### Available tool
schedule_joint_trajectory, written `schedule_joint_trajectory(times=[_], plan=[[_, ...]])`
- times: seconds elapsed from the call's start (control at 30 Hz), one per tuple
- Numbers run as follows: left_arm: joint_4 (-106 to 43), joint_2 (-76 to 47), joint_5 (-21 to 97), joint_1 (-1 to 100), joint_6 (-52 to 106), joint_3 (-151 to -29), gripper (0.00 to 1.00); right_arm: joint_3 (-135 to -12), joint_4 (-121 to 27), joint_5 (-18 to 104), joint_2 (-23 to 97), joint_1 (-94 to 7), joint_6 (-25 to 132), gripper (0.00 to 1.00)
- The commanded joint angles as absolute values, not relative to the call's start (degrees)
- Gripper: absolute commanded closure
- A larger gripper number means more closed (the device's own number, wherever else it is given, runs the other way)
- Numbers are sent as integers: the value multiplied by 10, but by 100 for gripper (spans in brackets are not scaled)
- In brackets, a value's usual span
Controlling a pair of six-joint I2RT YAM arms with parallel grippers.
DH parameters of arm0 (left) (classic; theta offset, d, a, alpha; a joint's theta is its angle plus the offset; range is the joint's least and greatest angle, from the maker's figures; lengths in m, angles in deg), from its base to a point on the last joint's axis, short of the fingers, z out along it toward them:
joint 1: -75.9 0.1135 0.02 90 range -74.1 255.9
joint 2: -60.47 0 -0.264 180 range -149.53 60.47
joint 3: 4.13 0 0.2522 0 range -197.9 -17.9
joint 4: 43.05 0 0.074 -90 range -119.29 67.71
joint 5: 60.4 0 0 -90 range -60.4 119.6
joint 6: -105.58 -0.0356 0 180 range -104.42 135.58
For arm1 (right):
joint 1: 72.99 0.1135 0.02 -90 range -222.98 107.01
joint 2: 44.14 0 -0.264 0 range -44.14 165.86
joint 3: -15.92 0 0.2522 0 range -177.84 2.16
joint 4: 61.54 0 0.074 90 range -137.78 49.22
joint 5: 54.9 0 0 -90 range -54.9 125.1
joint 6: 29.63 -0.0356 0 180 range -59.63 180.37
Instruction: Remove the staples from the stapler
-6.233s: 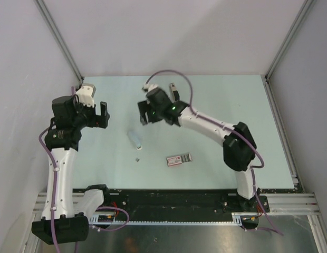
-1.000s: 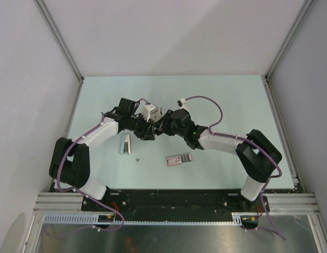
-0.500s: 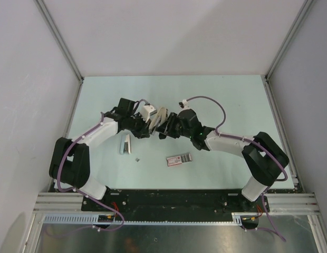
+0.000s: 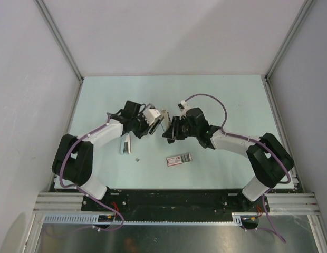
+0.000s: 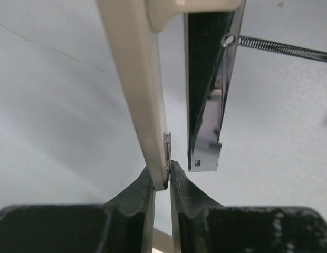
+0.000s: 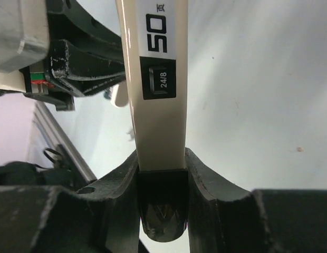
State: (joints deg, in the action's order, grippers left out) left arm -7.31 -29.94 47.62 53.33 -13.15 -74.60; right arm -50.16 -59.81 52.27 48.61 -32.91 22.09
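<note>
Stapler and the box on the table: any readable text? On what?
"50": black print on the stapler, right wrist view; the small character beside it is too small to read.
"24/8": white on a black square just below it.
Pink-and-grey box: print too small to read.
Left wrist view: no text.

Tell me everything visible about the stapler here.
The stapler is slim, cream, plastic-looking, hinged open and held between both arms. The left pincer pinches the tip of its cream arm; beside that hangs a dark metal channel with a stretched spring. The right pincer clamps a cream bar, printed 50 and 24/8, at the black end.
</note>
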Motion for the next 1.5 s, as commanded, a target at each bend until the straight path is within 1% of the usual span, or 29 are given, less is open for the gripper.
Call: schedule_joint_trajectory(times=[0.0,0.2,0.47,0.77,0.9,1.23,1.47], plan=[[-146,-283,354,501,-197,-729,89,-489,-548,516,450,-339,356,100],[-234,-287,241,466,-241,-694,90,-466,-535,482,433,-339,414,100],[-369,-295,131,421,-327,-611,91,-443,-540,463,418,-341,421,100],[-417,-291,82,362,-365,-579,91,-443,-599,455,414,-345,368,100],[-469,-299,40,332,-412,-555,91,-442,-617,461,419,-345,354,100],[-589,-310,-5,315,-534,-486,92,-433,-556,451,397,-355,411,100],[-625,-313,-12,307,-574,-472,91,-426,-556,459,384,-363,415,100]])
